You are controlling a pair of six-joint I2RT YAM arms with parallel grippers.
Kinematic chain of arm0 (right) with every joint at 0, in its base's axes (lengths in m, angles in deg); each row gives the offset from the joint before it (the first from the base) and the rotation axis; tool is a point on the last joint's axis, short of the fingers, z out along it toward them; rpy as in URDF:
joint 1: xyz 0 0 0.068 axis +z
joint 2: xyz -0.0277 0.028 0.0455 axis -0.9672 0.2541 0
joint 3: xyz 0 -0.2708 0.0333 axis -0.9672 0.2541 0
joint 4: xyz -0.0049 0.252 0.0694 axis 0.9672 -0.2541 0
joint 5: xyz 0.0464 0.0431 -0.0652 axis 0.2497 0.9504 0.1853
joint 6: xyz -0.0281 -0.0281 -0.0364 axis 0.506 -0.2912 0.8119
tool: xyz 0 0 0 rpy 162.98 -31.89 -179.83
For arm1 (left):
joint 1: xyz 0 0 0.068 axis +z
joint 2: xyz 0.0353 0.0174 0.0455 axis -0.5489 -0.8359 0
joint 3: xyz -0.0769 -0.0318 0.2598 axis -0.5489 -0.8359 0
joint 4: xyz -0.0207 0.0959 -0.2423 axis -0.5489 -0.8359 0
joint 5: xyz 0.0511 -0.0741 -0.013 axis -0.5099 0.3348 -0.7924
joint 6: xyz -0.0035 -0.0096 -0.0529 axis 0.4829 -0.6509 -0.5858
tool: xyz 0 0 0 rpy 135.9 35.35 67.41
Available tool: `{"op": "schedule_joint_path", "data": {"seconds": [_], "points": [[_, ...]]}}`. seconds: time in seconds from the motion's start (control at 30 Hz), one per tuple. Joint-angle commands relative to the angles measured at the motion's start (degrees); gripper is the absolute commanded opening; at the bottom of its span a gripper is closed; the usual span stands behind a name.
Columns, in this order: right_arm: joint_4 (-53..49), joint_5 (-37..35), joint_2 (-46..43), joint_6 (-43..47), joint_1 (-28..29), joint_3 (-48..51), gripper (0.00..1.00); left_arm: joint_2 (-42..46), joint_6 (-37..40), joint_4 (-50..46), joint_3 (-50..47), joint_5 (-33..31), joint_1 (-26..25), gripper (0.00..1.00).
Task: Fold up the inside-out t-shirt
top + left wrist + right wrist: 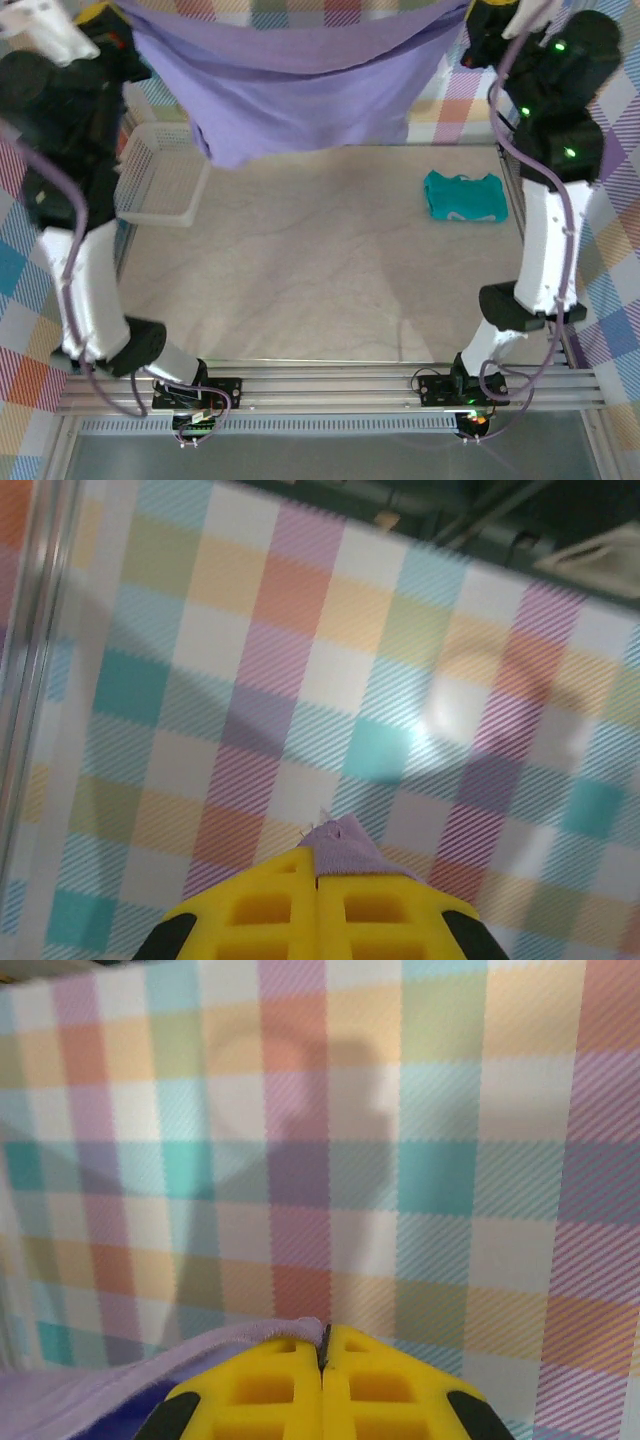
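Observation:
The lavender inside-out t-shirt [290, 90] hangs stretched in the air across the far side of the table, sagging in the middle. My left gripper [95, 12] holds its left top corner and my right gripper [490, 10] its right top corner, both raised high. In the left wrist view the yellow jaws of the left gripper [318, 865] are pressed together with a small tuft of the t-shirt [345, 848] poking out. In the right wrist view the right gripper [324, 1338] is shut too, and the t-shirt edge [150, 1370] runs off to the lower left.
A small teal folded garment [464, 196] lies on the table at the right. A white plastic basket [160, 175] stands at the left edge. A checked cloth backdrop [300, 660] surrounds the beige table [320, 280].

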Motion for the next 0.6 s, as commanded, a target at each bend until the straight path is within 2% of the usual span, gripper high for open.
{"op": "schedule_joint_path", "data": {"seconds": [0.0,0.07,0.17,0.27,0.33,0.43,0.5,0.57], "points": [[-6.34,4.39,-5.44,-0.92,-0.15,10.42,0.00,6.67,-4.69,-1.64,-13.37,7.89,0.57,0.00],[-3.44,4.22,-13.03,-2.08,-0.17,27.98,0.00,14.01,-9.60,0.18,-29.94,12.05,0.27,0.00],[1.30,2.69,-22.91,-5.10,-0.09,52.29,0.00,24.77,-17.12,8.18,-58.40,17.63,-1.74,0.00],[2.81,1.33,-29.76,-9.42,-0.17,73.64,0.00,29.99,-19.69,6.46,-77.29,18.66,-6.54,0.00],[2.68,-0.30,-34.28,-11.57,-0.17,86.76,0.00,33.44,-21.22,5.33,-89.83,18.00,-11.99,0.00],[2.15,-0.97,-37.11,-13.74,-0.23,98.02,0.01,35.61,-28.53,11.19,-105.60,17.85,-19.11,0.03],[2.42,-1.06,-35.99,-13.86,-0.23,102.05,0.03,34.42,-30.90,13.82,-110.27,17.00,-22.24,0.06],[2.99,-1.39,-33.69,-14.09,-0.24,104.26,0.03,32.27,-30.11,13.31,-110.75,15.13,-24.01,0.19]]}}
